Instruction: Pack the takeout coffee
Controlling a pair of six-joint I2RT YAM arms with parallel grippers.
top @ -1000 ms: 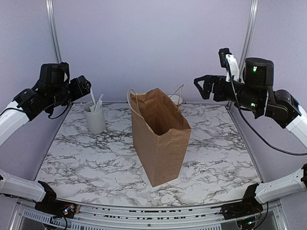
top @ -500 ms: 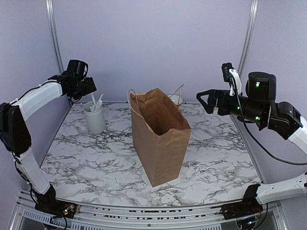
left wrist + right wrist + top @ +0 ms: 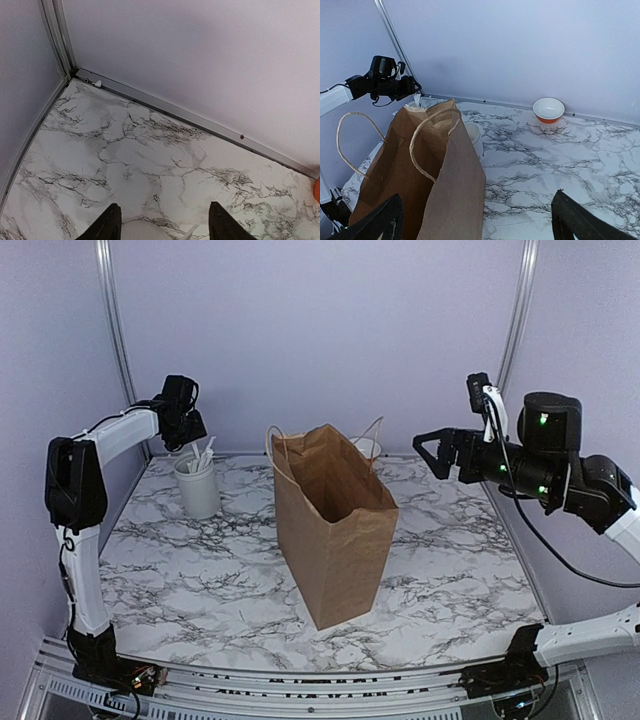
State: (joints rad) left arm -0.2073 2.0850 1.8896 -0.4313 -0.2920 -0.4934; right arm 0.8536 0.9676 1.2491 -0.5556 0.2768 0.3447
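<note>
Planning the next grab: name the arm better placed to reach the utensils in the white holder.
Left. The left pincer hovers over the utensil holder at the left rear; the right pincer hangs beyond the paper bag.

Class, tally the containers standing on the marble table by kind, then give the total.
Brown paper bag: 1
White utensil holder: 1
White cup, partly behind the bag: 1
Orange-and-white bowl: 1
Total: 4
</note>
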